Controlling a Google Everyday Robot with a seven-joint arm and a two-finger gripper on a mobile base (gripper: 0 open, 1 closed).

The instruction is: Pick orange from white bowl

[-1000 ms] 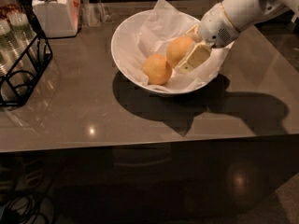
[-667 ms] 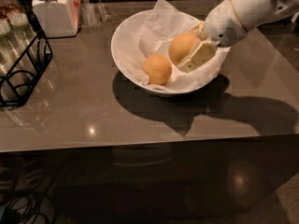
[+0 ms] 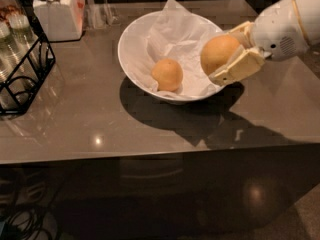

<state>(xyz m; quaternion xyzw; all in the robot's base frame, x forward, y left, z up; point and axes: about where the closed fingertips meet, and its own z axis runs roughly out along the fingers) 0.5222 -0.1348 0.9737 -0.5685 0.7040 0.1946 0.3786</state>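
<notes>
Grasp stage: we see the tool clamped on the orange, a finger on either side, with the fruit held above the right rim of the white bowl. The second fruit lies to its lower left (apart, on the paper). We judge the exit path runs up and rightward, over the bench.
</notes>
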